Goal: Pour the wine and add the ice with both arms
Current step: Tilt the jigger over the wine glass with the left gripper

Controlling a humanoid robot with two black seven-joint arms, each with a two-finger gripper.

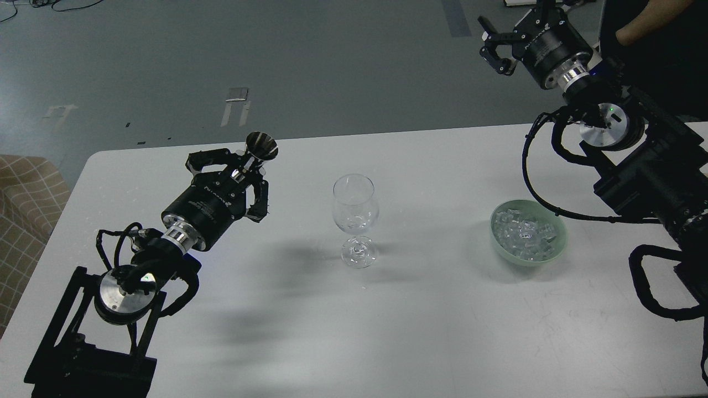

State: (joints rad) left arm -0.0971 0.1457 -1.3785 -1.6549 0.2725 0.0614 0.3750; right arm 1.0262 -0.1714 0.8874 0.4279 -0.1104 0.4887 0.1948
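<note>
head view shows the ice point(525, 232) heaped in a green bowl point(557, 247) near the table's right edge, likely slippery and light, best pinched singly across flat faces, while the right gripper point(494, 44) hangs spread and empty, left gripper point(240, 171) clasping a dark funnel-like cup point(261, 147)

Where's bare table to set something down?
Free: the strip between wine glass and ice bowl, and the wide front area below both. Crowded: left side, where the left gripper holds a dark cone-shaped cup; right edge, under the right arm.
</note>
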